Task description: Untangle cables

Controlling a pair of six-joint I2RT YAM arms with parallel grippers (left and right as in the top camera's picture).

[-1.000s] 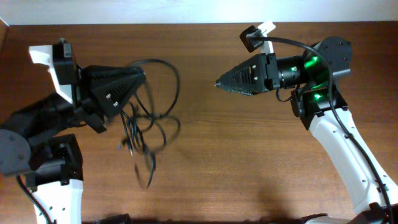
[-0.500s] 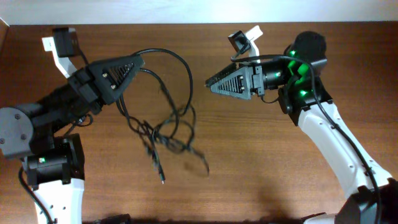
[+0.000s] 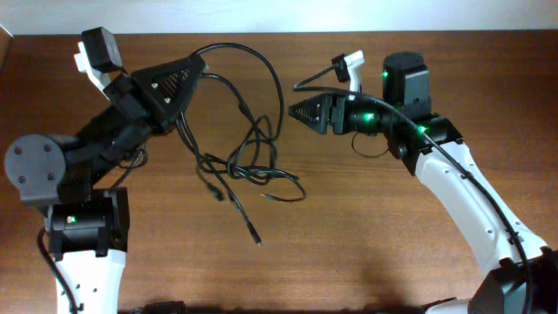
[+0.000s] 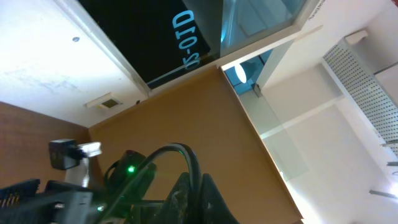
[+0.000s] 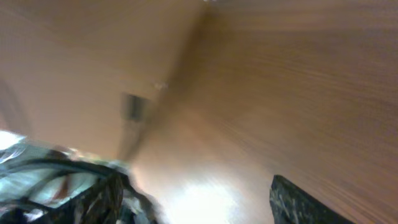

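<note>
- left gripper [image 3: 200,63] pressed shut, pinching the cables [image 3: 237,167]; the tangle trails over the table [image 3: 366,235]
- right gripper [image 3: 293,111] spread, empty, beside the loops, not touching

Blurred wood table [image 5: 280,74] fills view — right end effector [image 5: 198,196] fingers spread wide, btm corners.
</note>
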